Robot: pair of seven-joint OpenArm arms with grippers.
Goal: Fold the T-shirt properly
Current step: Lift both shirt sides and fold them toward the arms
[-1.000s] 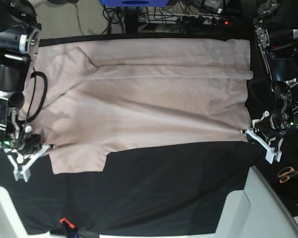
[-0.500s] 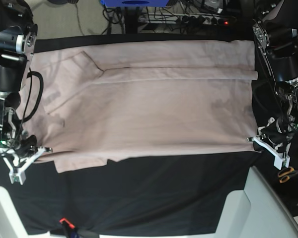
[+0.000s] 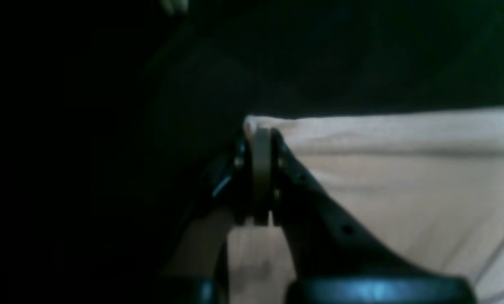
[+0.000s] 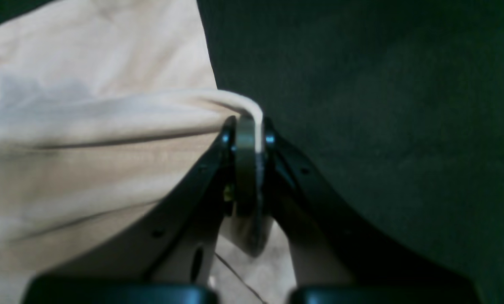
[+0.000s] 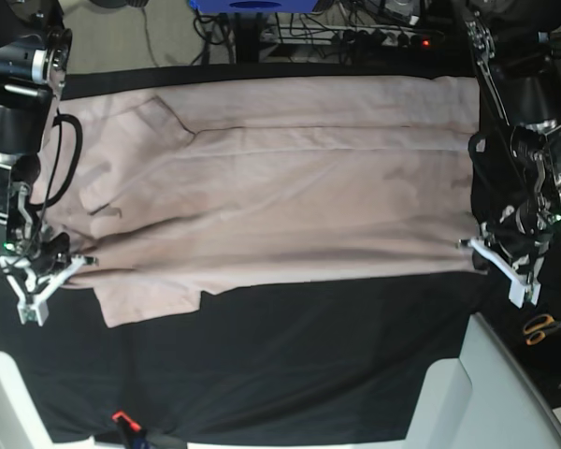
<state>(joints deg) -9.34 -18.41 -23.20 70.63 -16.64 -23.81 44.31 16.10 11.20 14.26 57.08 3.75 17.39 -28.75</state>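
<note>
Between both sets of fingers I'm pinching T-shirt (image 5: 290, 178) edge: left gripper (image 3: 261, 139), right gripper (image 4: 247, 126) clamped on thin bites. Hem risks slipping out if I'm pulling unevenly across the tablecloth (image 5: 309, 365).

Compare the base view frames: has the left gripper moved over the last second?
Yes. The left gripper, shut on the T-shirt, has barely shifted overall relative to the scissors: it dipped toward them, then returned.

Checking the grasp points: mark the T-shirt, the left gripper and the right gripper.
T-shirt (image 5: 290, 201): base view, middle of the spread cloth.
Left gripper (image 3: 261, 139): left wrist view, closed tips pinching the shirt's corner.
Right gripper (image 4: 247, 126): right wrist view, closed tips pinching a fold.
</note>
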